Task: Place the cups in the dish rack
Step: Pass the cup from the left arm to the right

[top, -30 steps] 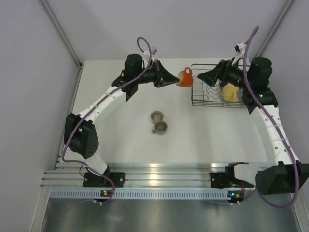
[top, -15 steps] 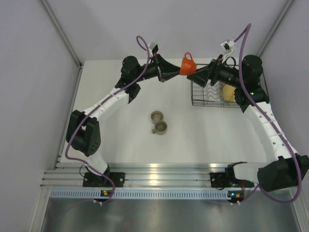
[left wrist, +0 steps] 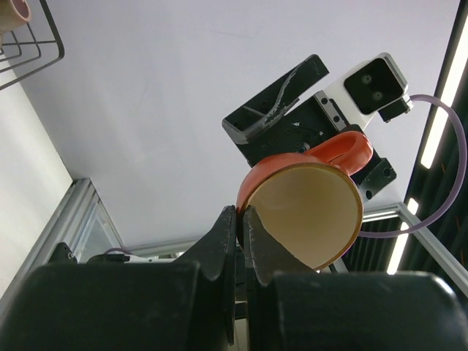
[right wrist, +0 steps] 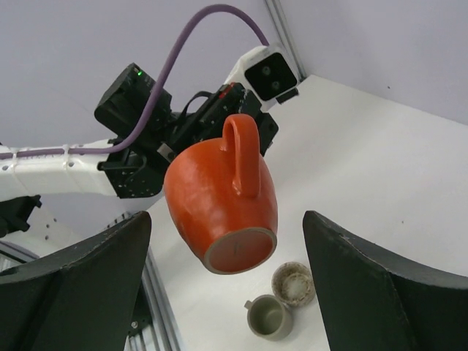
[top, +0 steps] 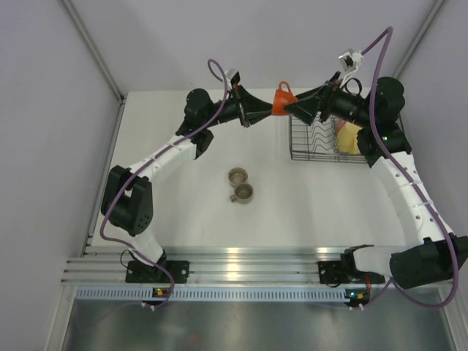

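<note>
My left gripper (top: 269, 110) is shut on the rim of the small orange cup (top: 281, 100) and holds it in the air left of the dish rack (top: 316, 151). In the left wrist view its fingers (left wrist: 240, 213) pinch the cup's rim (left wrist: 307, 213). My right gripper (top: 292, 111) is open and faces the cup's base. In the right wrist view the cup (right wrist: 219, 197) hangs between the wide-open fingers (right wrist: 88, 281), not touching them. A yellow cup (top: 349, 137) sits in the rack. Two grey-olive cups (top: 238, 176) (top: 243, 193) stand on the table.
The grey-olive cups also show below the orange cup in the right wrist view (right wrist: 268, 318) (right wrist: 292, 284). A corner of the rack (left wrist: 33, 47) with a pink cup (left wrist: 13, 13) shows in the left wrist view. Walls close in at the back and both sides.
My left gripper has lifted the orange cup up. My right gripper has risen from over the rack and moved left to face the cup.
</note>
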Robot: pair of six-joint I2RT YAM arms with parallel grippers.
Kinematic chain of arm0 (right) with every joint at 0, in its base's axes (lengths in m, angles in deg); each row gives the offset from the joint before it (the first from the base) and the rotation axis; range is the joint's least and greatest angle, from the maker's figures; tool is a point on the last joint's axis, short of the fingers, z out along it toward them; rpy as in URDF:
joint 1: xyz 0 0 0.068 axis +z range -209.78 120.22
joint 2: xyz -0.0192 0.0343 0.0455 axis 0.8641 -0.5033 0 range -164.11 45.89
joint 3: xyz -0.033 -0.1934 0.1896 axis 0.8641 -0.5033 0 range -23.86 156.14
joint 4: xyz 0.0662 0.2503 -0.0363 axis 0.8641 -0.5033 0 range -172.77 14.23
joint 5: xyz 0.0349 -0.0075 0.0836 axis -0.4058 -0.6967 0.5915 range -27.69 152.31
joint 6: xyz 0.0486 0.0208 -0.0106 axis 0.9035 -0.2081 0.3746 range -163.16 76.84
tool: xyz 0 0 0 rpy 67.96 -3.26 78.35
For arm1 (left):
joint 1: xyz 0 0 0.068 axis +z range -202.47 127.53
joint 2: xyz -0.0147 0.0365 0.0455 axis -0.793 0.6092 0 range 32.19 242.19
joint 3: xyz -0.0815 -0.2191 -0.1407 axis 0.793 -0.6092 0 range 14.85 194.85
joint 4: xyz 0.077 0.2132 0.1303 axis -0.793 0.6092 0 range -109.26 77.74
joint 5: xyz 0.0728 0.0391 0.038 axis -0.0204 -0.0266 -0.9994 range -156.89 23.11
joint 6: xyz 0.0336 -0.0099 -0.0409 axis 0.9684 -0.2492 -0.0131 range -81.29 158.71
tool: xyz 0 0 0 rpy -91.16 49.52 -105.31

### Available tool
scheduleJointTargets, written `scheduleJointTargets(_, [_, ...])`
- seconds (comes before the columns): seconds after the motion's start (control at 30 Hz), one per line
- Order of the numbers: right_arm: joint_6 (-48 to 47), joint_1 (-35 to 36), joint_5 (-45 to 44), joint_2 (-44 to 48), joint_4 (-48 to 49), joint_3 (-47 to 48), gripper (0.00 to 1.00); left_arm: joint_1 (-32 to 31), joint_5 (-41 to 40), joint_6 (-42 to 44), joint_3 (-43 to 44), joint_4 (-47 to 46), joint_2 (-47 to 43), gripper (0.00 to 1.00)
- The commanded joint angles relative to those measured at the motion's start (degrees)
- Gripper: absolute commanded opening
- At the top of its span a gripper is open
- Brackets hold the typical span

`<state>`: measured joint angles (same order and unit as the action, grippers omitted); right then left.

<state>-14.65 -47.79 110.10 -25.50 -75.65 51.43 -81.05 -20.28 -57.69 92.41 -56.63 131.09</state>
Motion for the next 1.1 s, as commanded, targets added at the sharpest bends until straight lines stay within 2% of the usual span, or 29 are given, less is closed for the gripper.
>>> scheduleJointTargets(0.0, [0.49, 1.02, 1.08, 1.44, 3.13, 3.20, 0.84, -0.16, -1.26, -2.30, 0.05, -7.98, -0.46, 0.00])
scheduleJointTargets(0.43, [2.86, 1.99, 2.04, -0.32, 7.00, 2.50, 0.81, -1.57, -2.40, -3.36, 1.45, -9.13, -0.54, 0.00])
scheduleJointTargets(0.57, [3.04, 2.25, 2.31, -0.67, 7.44, 2.50, 0.67, -2.53, -3.02, -2.74, 1.80, -9.13, -0.19, 0.00])
scheduleJointTargets(0.63, [3.04, 2.42, 2.48, -0.85, 7.53, 2.23, 0.63, -2.97, -3.02, -2.57, 2.42, -9.13, -0.10, 0.00])
scheduleJointTargets(0.77, [3.13, 2.78, 2.83, -0.85, 7.61, 1.44, 0.45, -3.15, -3.28, -2.39, 2.68, -9.13, -0.19, 0.00])
scheduleJointTargets(0.9, [3.13, 2.95, 4.06, -1.11, 7.18, 0.83, 0.38, -3.15, -3.89, -1.95, 2.60, -9.13, -0.54, 0.00])
scheduleJointTargets(1.0, [3.13, 3.30, 4.68, -0.94, 7.26, 0.13, 0.26, -3.06, -4.07, -1.86, 3.38, -9.13, -0.10, 0.00])
scheduleJointTargets(1.07, [3.13, 3.39, 4.68, -0.85, 7.26, -0.40, 0.11, -3.15, -4.51, -1.95, 3.82, -9.83, -0.01, 0.00])
